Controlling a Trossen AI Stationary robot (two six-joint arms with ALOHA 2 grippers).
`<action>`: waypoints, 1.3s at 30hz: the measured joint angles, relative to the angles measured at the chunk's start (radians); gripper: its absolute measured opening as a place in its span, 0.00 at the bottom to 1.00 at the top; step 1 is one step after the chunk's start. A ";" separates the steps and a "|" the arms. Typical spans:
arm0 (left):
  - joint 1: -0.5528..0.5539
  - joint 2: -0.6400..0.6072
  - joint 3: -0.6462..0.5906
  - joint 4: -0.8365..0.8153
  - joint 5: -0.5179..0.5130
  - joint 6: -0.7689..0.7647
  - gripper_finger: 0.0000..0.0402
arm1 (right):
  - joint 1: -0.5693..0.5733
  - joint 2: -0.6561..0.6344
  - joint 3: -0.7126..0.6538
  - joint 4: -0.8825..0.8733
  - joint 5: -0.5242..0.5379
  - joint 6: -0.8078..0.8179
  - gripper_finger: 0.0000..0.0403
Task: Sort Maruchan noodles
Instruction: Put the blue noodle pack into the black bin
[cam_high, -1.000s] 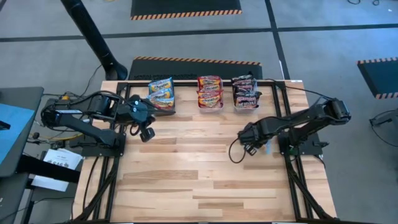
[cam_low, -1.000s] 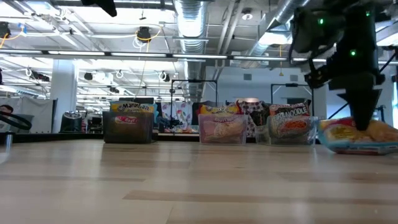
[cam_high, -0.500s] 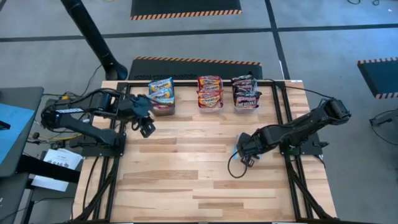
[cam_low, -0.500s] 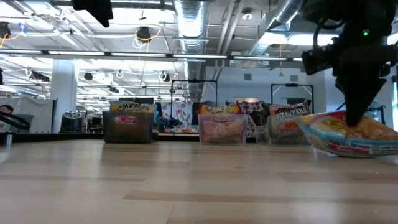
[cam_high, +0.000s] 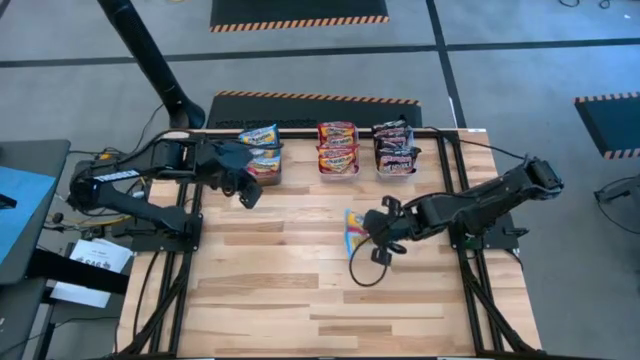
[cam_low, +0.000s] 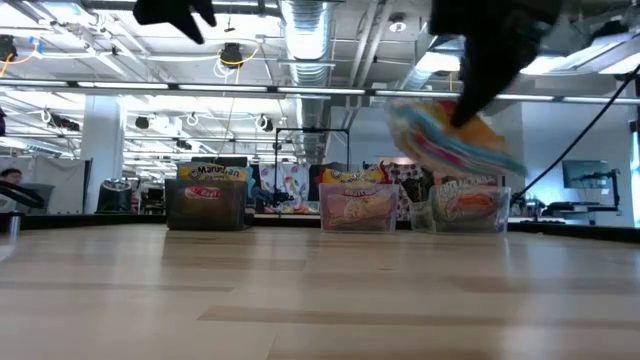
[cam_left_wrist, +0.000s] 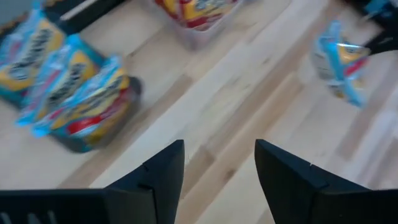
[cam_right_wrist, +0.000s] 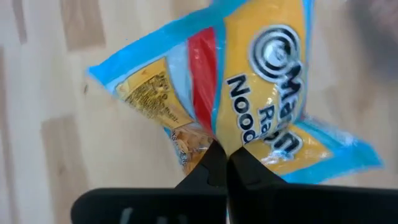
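Blue/yellow noodle packet (cam_high: 355, 231) hangs clear of the worktop (cam_high: 300, 290), just right of centre, lifted off the wood as seen in the low view (cam_low: 450, 140). Right gripper (cam_high: 378, 228) holds it: fingers (cam_right_wrist: 217, 165) pinched closed on the packet's lower edge, packet at 9 o'clock of the gripper in the high view. Right arm reaches in from 3 o'clock.

Three bins stand in a row at 12 o'clock of the worktop. Left bin (cam_high: 262, 153) carries blue/yellow packets, middle bin (cam_high: 337, 148) red/orange packets, right bin (cam_high: 396, 148) black/red packets.

Left gripper (cam_high: 243, 183) sits at 10 o'clock, just beside the left bin on its 7 o'clock side. Its fingers (cam_left_wrist: 165, 171) stand apart, nothing between them. The wrist view shows blue/yellow packets (cam_left_wrist: 71, 87) stacked in that bin and the held packet (cam_left_wrist: 339, 59) farther off.
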 joint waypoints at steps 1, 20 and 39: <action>0.005 0.003 0.000 0.019 0.016 0.000 0.45 | -0.008 0.000 0.017 0.001 0.019 -0.027 0.01; 0.081 0.144 0.000 0.316 0.178 0.009 0.45 | -0.143 0.000 0.171 0.157 0.165 -0.497 0.01; 0.117 0.289 0.000 0.568 0.205 0.108 0.45 | -0.237 0.000 0.182 0.191 0.178 -0.526 0.01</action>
